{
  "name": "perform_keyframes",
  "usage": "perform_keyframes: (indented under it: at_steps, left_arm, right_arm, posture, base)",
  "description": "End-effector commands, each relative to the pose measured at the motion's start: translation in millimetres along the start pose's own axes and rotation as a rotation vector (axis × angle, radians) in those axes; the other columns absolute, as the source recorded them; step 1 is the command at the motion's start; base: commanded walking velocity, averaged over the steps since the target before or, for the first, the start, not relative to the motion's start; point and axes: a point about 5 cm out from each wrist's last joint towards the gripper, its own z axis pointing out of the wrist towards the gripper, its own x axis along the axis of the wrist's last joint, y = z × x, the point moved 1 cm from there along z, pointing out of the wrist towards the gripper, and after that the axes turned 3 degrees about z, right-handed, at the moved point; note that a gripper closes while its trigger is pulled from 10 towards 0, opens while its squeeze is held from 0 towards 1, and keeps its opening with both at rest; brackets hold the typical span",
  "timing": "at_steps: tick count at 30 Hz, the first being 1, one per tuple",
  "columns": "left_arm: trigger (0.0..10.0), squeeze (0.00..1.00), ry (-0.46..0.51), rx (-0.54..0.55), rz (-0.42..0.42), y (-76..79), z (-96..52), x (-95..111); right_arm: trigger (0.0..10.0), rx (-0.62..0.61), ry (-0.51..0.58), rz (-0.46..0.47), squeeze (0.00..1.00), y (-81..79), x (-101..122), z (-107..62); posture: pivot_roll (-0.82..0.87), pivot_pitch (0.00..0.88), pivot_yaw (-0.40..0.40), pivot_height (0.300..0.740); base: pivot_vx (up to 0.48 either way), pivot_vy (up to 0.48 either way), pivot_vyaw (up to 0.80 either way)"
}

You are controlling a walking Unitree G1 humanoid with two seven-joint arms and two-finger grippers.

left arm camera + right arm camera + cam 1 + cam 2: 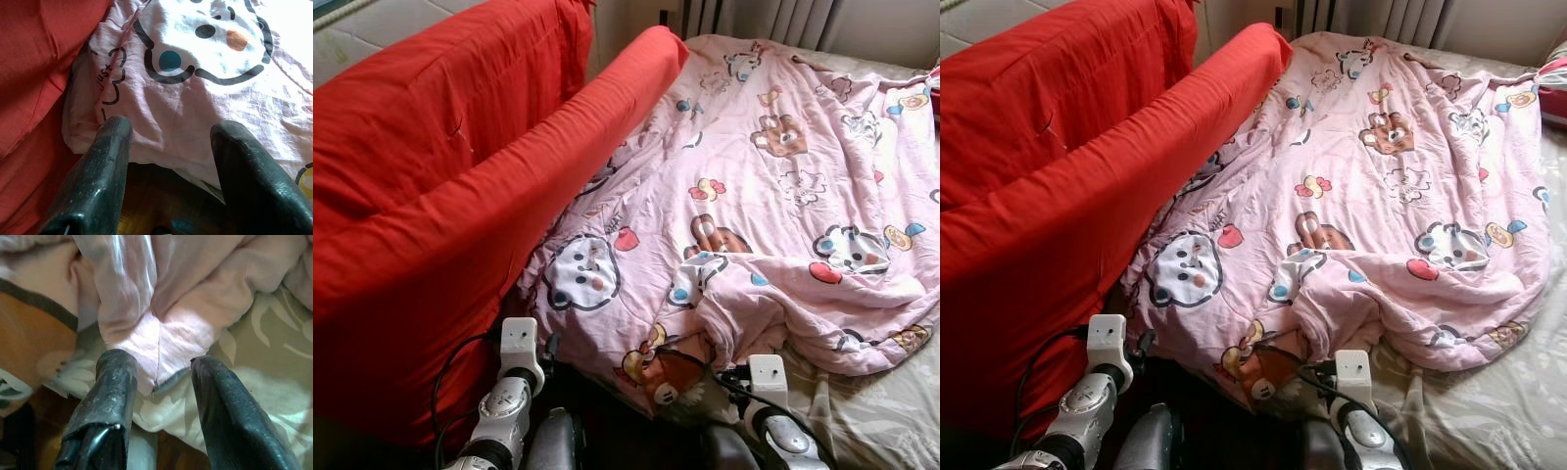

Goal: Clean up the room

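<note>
A pink blanket (754, 196) printed with cartoon animals lies rumpled across the bed, its near edge hanging over the bedside. My left arm (517, 367) reaches up to the blanket's near left corner by the red sofa. My left gripper (171, 132) is open, and the blanket's hem (146, 147) lies just past its fingertips. My right arm (769, 392) is at the blanket's near edge further right. My right gripper (161, 363) is open with a bunched pink fold (166, 340) sitting between its two fingers, not pinched.
A red sofa (440, 166) stands tight against the bed's left side. A beige leaf-patterned sheet (871, 411) shows at the near right. A radiator stands behind the bed. Dark floor (161, 205) lies under the blanket's edge.
</note>
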Motion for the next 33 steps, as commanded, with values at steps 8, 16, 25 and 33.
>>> perform_keyframes:
  at_steps: [8,16,25,33]
  left_arm:
    - [10.0,0.0,-0.016,-0.006,-0.007,-0.1,-1.8,-5]
    - [10.0,0.0,0.007,-0.025,-0.005,2.6,1.4,3]
    - [10.0,0.0,0.038,-0.04,0.0,3.5,2.9,9]
    - [10.0,0.0,0.042,-0.045,-0.001,3.6,3.1,10]
  right_arm:
    - [10.0,-0.016,-0.019,0.003,0.0,0.5,-5,-1.0]
    - [10.0,-0.026,-0.021,0.031,0.0,0.6,0,1.2]
    - [10.0,-0.021,0.0,0.047,0.0,-0.6,9,3.8]
    - [10.0,-0.001,-0.004,0.044,0.0,-4.8,7,3.4]
  posture:
    - [-0.06,0.184,0.041,0.614]
    - [-0.06,0.192,0.045,0.614]
    - [-0.05,0.209,0.05,0.614]
    - [-0.05,0.215,0.05,0.614]
  base:
    - [0.0,0.0,0.0]
    - [0.0,0.0,0.0]
    - [0.028,0.0,0.0]
    - [0.276,0.0,0.0]
